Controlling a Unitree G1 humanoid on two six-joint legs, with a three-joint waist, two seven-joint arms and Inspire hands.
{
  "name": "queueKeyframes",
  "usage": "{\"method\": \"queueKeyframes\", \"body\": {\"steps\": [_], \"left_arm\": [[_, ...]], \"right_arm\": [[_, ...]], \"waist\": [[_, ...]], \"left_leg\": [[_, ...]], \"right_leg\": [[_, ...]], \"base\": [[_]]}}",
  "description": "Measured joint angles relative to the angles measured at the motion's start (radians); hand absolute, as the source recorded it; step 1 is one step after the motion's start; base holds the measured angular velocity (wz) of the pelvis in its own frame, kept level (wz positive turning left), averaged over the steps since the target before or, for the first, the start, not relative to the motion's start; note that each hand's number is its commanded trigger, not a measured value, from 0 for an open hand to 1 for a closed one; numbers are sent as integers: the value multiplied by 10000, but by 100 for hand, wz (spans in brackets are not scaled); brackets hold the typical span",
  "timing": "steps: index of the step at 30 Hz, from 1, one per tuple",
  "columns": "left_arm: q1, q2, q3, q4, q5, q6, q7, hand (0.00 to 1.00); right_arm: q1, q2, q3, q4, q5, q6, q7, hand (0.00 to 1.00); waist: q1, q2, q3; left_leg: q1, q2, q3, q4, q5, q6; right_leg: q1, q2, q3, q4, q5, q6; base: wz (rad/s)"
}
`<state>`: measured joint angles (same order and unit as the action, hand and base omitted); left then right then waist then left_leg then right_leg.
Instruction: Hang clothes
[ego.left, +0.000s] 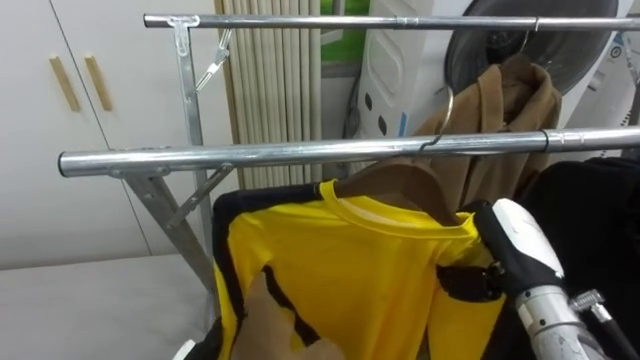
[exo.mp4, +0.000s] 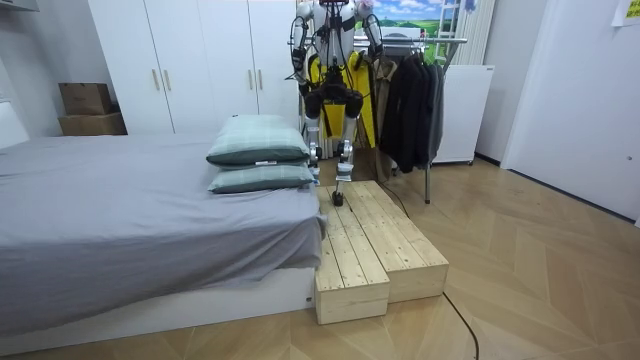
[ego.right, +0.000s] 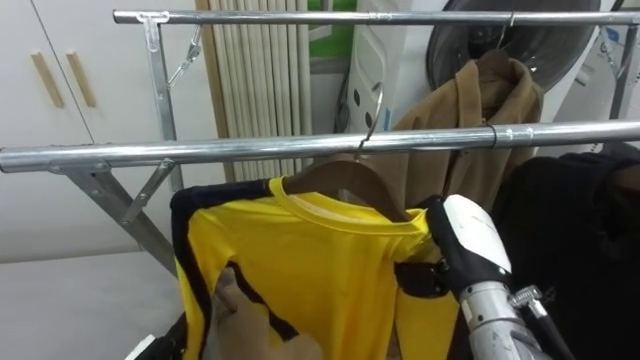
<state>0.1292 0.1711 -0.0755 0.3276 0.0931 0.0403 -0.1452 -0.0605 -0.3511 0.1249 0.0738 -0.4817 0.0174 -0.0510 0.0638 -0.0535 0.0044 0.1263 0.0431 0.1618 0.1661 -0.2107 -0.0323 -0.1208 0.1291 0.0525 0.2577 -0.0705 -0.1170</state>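
Looking down through the head camera, I see the yellow shirt, a smooth knit with black trim, draped on a curved wooden hanger at centre frame, just below the near rail, a shiny round steel tube. The thin wire hook curves above that rail. My right hand meets the shirt's shoulder at lower right. My left hand is a white and black shape at bottom left, barely in view. My right gripper is shut on the shirt; I cannot tell my left hand's grip. A brown coat hangs at upper right.
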Motion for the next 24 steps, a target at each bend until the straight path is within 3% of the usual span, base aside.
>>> {"method": "queueKeyframes", "body": {"steps": [7,13,16,24], "left_arm": [[0,3,127,-76,326,2,2,0],[-3,42,141,-153,326,20,12,0],[-2,51,122,-152,334,53,25,0],[3,157,105,-335,356,61,195,0]], "right_arm": [[0,-2,1,-94,33,149,914,100],[3,-1,118,339,118,276,1475,100],[12,-2,117,867,106,531,1757,100],[23,129,108,2026,756,171,1836,100]], "waist": [[47,-107,6],[138,-364,55],[213,-399,54],[195,-464,-26]], "left_leg": [[-15,7,-41,6,1,-1],[32,17,-23,11,1,-1],[-1,20,-31,10,-1,3],[93,31,-286,23,-7,13]], "right_leg": [[2,4,-7,-23,3,-6],[107,5,-22,-106,22,5],[135,-2,-42,-220,74,43],[399,-52,-279,-392,101,15]], "base": [[0],[0],[0],[9]]}}
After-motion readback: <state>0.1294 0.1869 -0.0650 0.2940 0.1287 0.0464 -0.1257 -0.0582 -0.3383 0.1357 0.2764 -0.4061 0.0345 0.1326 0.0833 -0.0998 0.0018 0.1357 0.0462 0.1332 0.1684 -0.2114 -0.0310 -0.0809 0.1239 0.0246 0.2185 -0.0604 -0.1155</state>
